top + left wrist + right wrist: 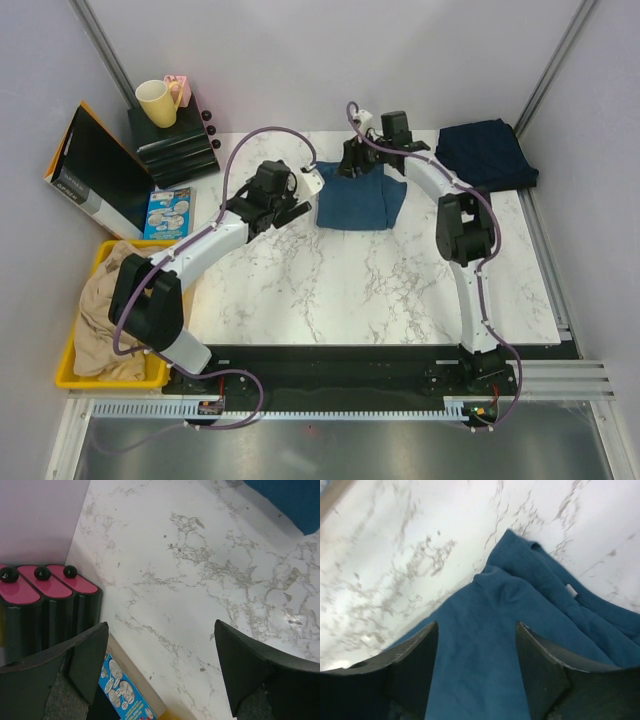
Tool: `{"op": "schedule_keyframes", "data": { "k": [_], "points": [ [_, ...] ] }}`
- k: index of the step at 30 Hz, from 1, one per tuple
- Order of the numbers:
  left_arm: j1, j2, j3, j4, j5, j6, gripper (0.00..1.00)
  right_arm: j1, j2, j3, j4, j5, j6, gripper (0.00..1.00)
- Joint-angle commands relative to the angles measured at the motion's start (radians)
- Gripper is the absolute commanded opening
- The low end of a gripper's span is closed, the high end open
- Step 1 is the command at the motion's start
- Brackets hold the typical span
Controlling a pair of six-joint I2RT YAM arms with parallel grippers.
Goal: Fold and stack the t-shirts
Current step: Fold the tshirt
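A yellow mug [155,102] tops a black case [175,150] at far left; a yellow bin [100,382] holds beige cloth [105,310].

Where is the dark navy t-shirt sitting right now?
In the overhead view the navy t-shirt lies folded at the far right corner of the marble table, to the right of the right gripper and the steel-blue t-shirt.

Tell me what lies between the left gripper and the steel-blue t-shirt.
Only bare marble table: the left wrist view shows it between the open left gripper and the steel-blue t-shirt.
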Motion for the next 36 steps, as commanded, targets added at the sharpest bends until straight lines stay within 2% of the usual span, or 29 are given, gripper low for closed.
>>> {"op": "schedule_keyframes", "data": {
  "k": [1, 5, 9, 15, 18, 27, 30, 36],
  "points": [
    [-0.013, -0.048, 0.012, -0.042, 0.138, 0.027, 0.93, -0.1, -0.14, -0.043, -0.037, -0.055, 0.181, 0.73],
    [-0.018, 0.021, 0.033, -0.073, 0.262, 0.085, 0.93, -0.177, -0.186, -0.19, -0.03, -0.111, 0.27, 0.73],
    [-0.021, 0.159, 0.133, -0.073, 0.348, 0.143, 0.92, -0.257, -0.181, -0.294, -0.031, -0.184, 0.315, 0.73],
    [-0.038, 0.409, 0.471, -0.073, 0.318, 0.165, 0.92, -0.333, -0.105, -0.321, -0.025, -0.293, 0.374, 0.68],
    [-0.047, 0.483, 0.568, -0.073, 0.316, 0.186, 0.92, -0.346, -0.082, -0.333, -0.025, -0.311, 0.397, 0.68],
    [-0.084, 0.621, 0.697, -0.043, 0.312, 0.202, 0.92, -0.419, -0.069, -0.406, -0.091, -0.321, 0.383, 0.7],
    [-0.096, 0.644, 0.711, -0.035, 0.309, 0.203, 0.92, -0.422, -0.075, -0.397, -0.166, -0.307, 0.324, 0.7],
    [-0.102, 0.718, 0.734, 0.0, 0.254, 0.208, 0.92, -0.418, -0.051, -0.371, -0.191, -0.299, 0.317, 0.7]
  ]
}}
